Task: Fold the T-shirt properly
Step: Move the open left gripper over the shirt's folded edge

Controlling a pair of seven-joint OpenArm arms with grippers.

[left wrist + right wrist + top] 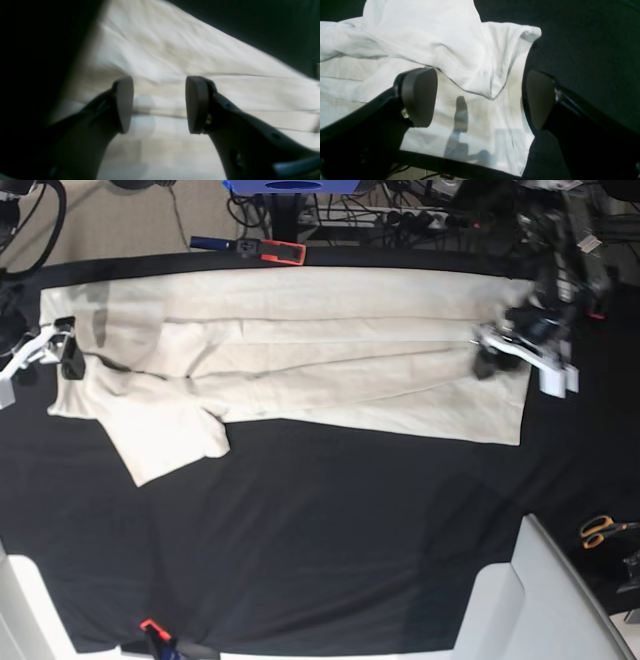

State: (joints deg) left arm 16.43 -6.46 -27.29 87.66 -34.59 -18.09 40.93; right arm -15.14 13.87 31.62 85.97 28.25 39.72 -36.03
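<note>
Left gripper: jaws spread apart, nothing between the pads, poised over the T-shirt near its hem end; contact with cloth cannot be told. Right gripper: jaws wide apart, empty, straddling the shirt's corner beside a folded-over sleeve. T-shirt: cream, lying lengthwise between both grippers on the black tablecloth (far edge already folded inward, one sleeve splayed toward the near side). Broad bare black cloth lies nearer than both grippers; scissors sit well apart from the left gripper.
</note>
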